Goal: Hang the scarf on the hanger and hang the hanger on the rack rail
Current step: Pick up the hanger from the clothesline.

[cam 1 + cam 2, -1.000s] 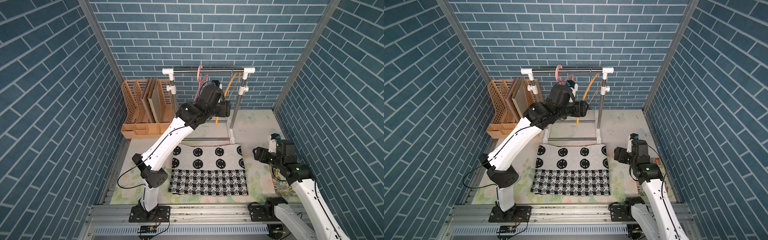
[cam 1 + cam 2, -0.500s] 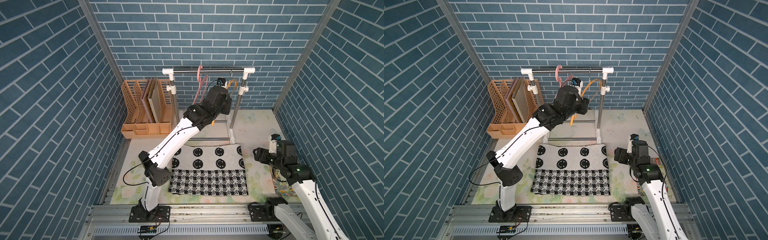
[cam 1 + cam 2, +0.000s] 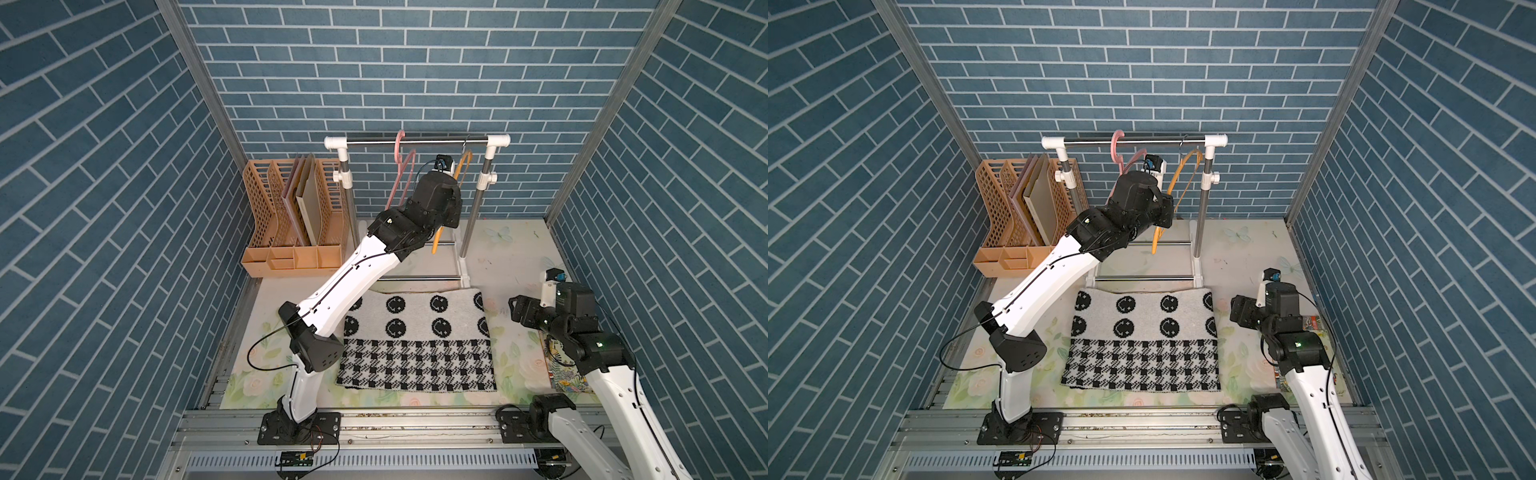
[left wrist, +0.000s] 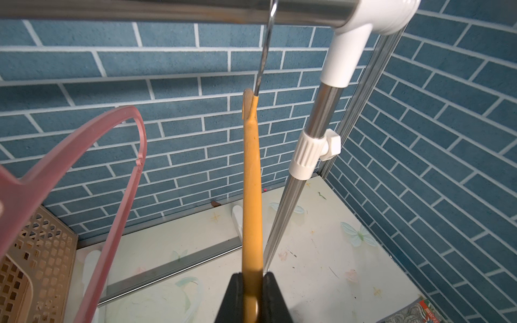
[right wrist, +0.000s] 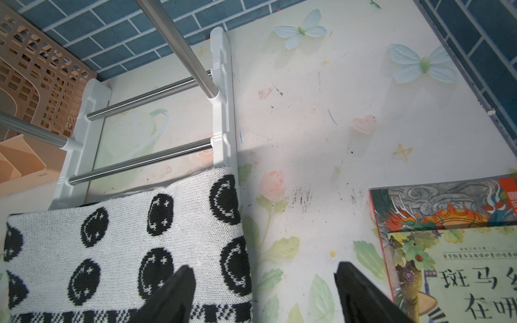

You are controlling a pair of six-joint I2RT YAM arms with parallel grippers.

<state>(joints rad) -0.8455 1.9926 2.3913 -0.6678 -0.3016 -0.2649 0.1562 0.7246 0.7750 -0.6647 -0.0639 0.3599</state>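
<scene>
Brick walls (image 4: 167, 70), left gripper (image 4: 252, 277) pinching hanger (image 4: 251, 181), wrist-only

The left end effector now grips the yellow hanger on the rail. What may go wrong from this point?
1. The left end effector pinches the yellow hanger low down, while its thin hook sits over the rail; a sideways pull may snag the hook or twist the hanger in the grip.
2. The pink hanger hangs close beside and may be knocked.
3. The scarf overlaps the rack foot, so lifting it may catch there.
</scene>
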